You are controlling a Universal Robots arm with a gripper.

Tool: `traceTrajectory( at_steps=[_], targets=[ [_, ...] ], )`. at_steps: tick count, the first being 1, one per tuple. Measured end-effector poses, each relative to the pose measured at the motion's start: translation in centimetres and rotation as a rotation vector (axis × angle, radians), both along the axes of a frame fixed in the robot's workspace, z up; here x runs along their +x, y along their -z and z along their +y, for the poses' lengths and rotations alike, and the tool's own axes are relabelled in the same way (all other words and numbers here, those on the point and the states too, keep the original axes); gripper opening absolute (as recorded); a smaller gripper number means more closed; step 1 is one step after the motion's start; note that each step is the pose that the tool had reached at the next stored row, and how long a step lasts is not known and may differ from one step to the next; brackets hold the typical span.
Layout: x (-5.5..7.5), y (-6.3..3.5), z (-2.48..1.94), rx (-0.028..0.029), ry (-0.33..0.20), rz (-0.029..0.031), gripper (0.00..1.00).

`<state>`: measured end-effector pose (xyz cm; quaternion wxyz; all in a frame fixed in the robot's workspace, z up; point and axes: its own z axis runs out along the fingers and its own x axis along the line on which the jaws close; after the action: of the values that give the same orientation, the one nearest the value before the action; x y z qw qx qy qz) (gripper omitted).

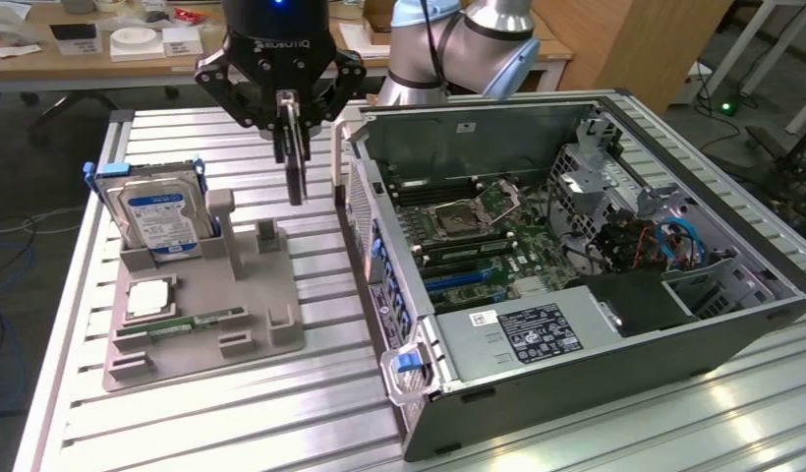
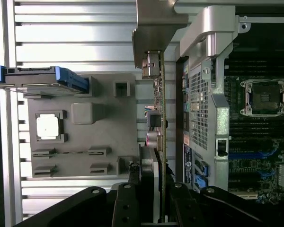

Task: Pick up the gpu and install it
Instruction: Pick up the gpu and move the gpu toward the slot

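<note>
Slatted metal table (image 1: 180, 413) bears grey fixture (image 1: 233, 295) and open computer case (image 1: 600, 364).

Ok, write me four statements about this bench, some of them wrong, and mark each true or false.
1. The pincer grips the graphics card, which hangs on edge. True.
2. The hard drive lies flat on the table. False: it stands upright in the grey tray.
3. The computer case is open on one side, with its motherboard showing. True.
4. The graphics card is plugged into the motherboard. False: it is held in the air outside the case, beside the tray.
</note>
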<state>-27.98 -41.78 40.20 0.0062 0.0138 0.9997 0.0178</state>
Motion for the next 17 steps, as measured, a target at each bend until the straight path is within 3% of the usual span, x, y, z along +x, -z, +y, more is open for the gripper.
traceTrajectory(
  at_steps=[17],
  targets=[
    [2.9, 0.01, 0.0, 0.0001, 0.0, -0.0001, 0.28]
  ],
)
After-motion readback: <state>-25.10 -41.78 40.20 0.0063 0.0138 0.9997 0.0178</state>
